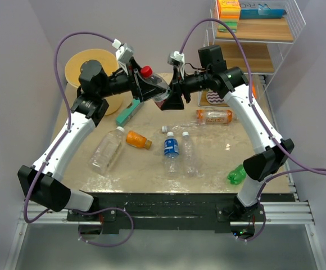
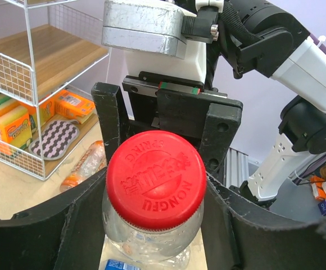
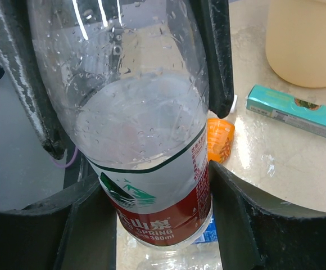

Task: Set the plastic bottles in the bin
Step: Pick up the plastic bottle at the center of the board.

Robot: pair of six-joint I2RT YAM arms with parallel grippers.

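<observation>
Beige tabletop (image 1: 146,171), grey walls, wire rack (image 1: 264,31) far right: red-capped bottle (image 1: 156,84) aloft mid-table, left gripper (image 1: 140,85) clamped at its cap end, right gripper (image 1: 171,93) closed round its labelled end, likely a handover; next, right releases, left carries to bin (image 1: 73,70), far left.

The left gripper (image 1: 140,84) and right gripper (image 1: 172,94) hold one red-capped bottle (image 1: 154,84) up between them, far middle. The left arm (image 1: 109,84) hangs over the bin's (image 1: 81,59) right side; its left side is open. Across the middle lie loose bottles (image 1: 171,147).
</observation>
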